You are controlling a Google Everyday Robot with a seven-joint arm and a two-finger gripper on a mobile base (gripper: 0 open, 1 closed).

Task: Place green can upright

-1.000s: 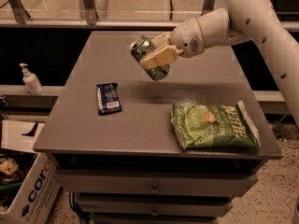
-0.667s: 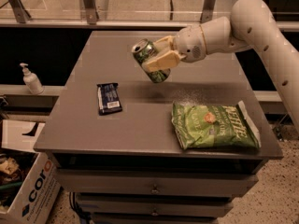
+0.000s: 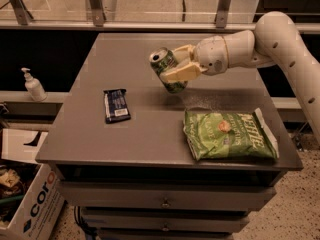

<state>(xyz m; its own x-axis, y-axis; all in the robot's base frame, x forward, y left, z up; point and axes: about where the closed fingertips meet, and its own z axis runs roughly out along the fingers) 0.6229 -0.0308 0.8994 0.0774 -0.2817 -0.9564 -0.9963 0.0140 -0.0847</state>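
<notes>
The green can (image 3: 166, 69) is a small green patterned drink can with a silver top. It is tilted, top to the upper left, and its bottom is just above or touching the grey table (image 3: 125, 134) near the middle. My gripper (image 3: 176, 64) reaches in from the right on the white arm (image 3: 260, 39) and is shut on the can's body, its cream fingers (image 3: 181, 73) across the can's right side.
A green chip bag (image 3: 230, 134) lies flat at the table's front right. A dark snack bar (image 3: 116, 105) lies at the left. A soap bottle (image 3: 33, 85) stands on a ledge to the left. A cardboard box (image 3: 30, 204) sits on the floor.
The arm has moved the can a little right and down toward the table, and the can has turned closer to upright.
</notes>
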